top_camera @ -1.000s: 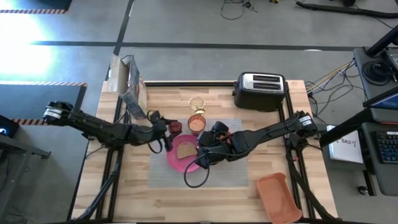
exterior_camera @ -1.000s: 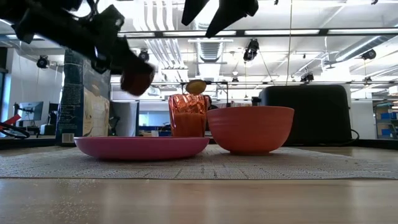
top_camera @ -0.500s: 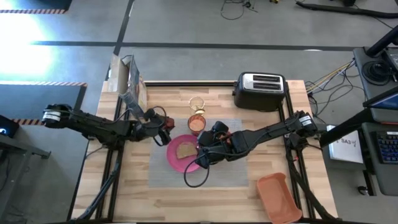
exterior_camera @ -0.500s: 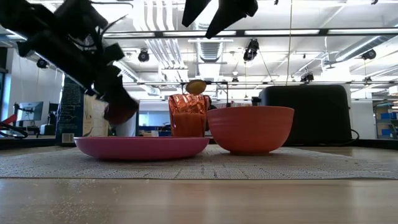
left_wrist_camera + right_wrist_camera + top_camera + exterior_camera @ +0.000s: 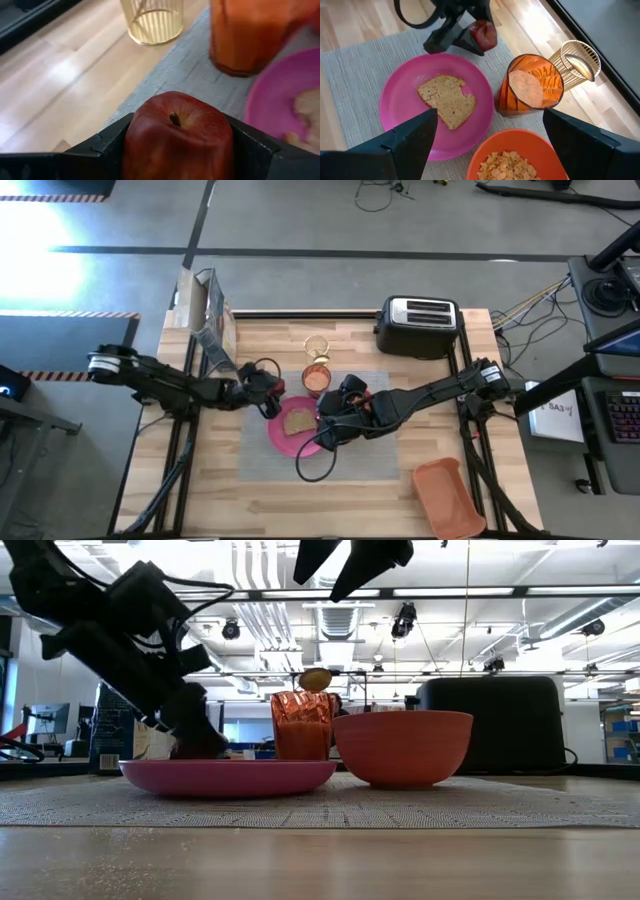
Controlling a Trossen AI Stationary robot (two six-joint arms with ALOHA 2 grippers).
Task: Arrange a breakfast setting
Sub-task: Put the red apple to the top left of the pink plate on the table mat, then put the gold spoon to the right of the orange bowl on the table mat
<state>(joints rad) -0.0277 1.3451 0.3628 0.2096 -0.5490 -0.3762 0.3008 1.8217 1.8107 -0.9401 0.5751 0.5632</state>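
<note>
Wooden table [image 5: 250, 480] — bearing a grey woven placemat [image 5: 375, 465], black-and-silver toaster [image 5: 418, 325], orange tray [image 5: 448, 495], gold ribbed holder — and a box [image 5: 205, 315].

Left pincer [image 5: 197, 735] (low) behind pink plate [image 5: 228, 777].

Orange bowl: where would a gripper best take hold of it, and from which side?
Probably the orange bowl by its rim, from above: it sits upright, holds cereal, and its round walls look too wide to span. The right gripper hangs open over it.

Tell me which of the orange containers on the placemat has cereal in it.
The wide orange bowl beside the pink plate holds cereal flakes. The taller translucent orange cup shows only a smooth orange surface inside.
</note>
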